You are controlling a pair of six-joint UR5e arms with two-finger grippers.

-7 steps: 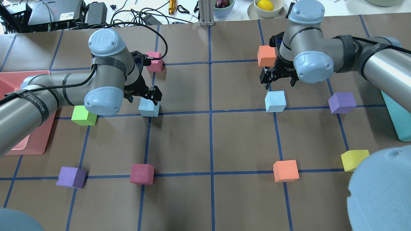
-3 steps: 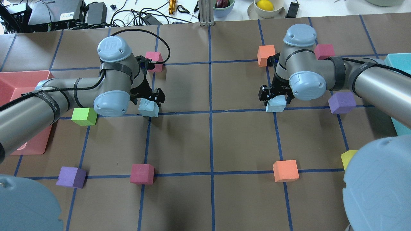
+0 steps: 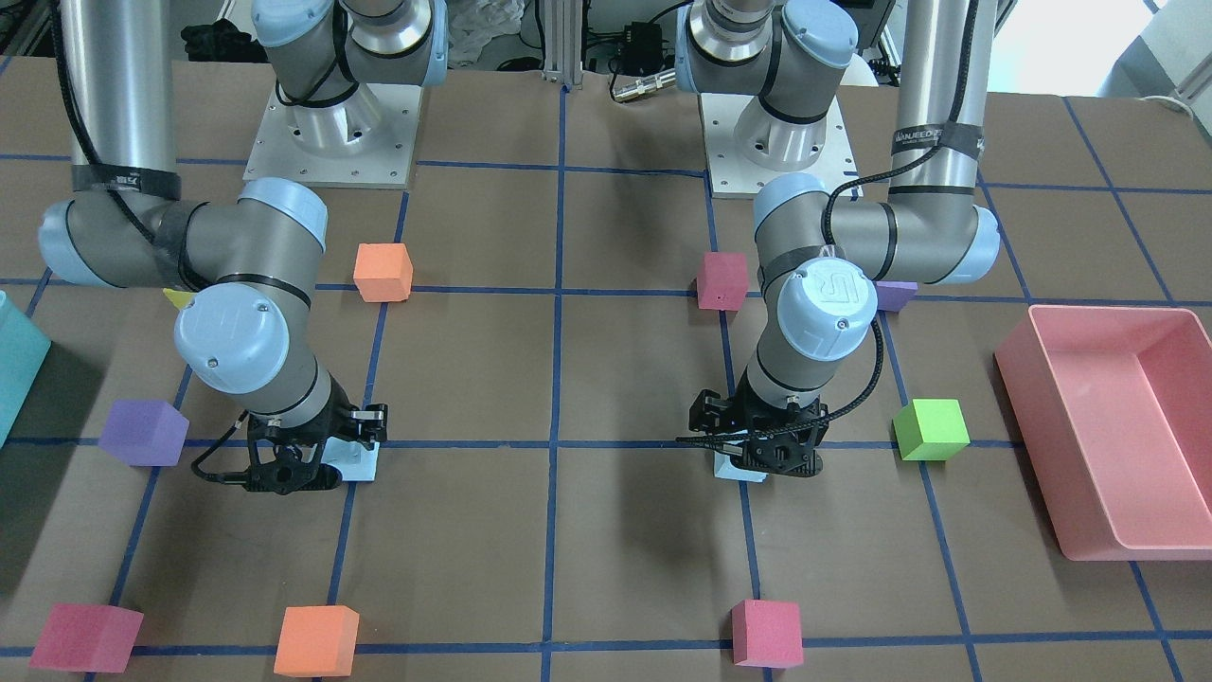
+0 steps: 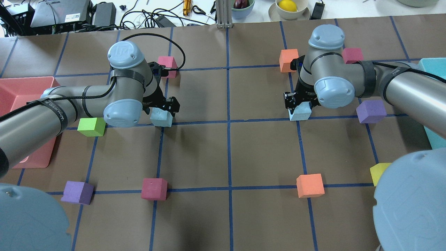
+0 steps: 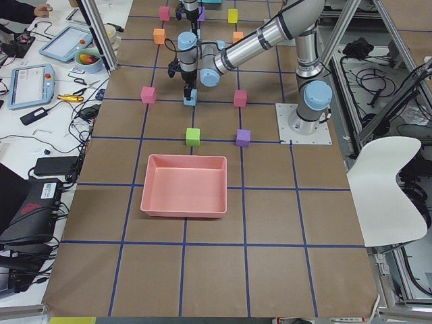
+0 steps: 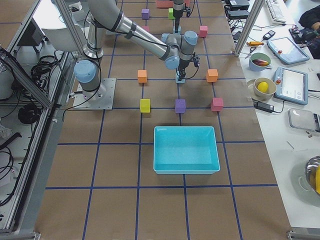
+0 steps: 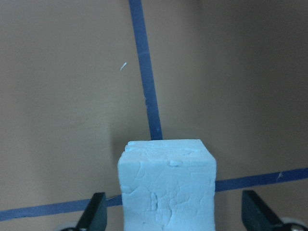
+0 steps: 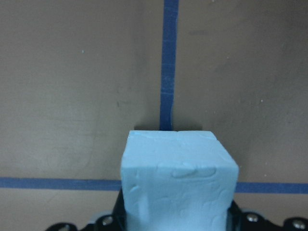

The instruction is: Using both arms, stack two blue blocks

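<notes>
Over on the left, the left gripper (image 4: 160,108) is down at table level with its jaws set wide, and the left blue block (image 4: 161,118) sits squarely between them. The left wrist camera shows a black finger (image 7: 96,214) on either side of the cube, with brown paper visible in both gaps, so nothing is touching it. The cube rests flat and upright on the table (image 4: 195,157), right at a crossing of the blue tape lines (image 4: 198,122). A green cube (image 4: 91,126) lies near the left arm's wrist, on the side toward the pink tray (image 4: 21,90).

Moving right, past the centre line, the right gripper (image 4: 299,103) is just as low, but here it's tight. Its jaws have closed in on the right blue block (image 4: 300,113). From the right wrist camera the black finger bodies hug the cube's lower sides with no gap. This cube also sits at a tape crossing; whether its underside touches the paper, I can't tell.

The two blue blocks are well apart along the same tape line. An orange cube (image 4: 289,60) lies beyond the right gripper, and a purple cube (image 4: 371,111) sits further right.
</notes>
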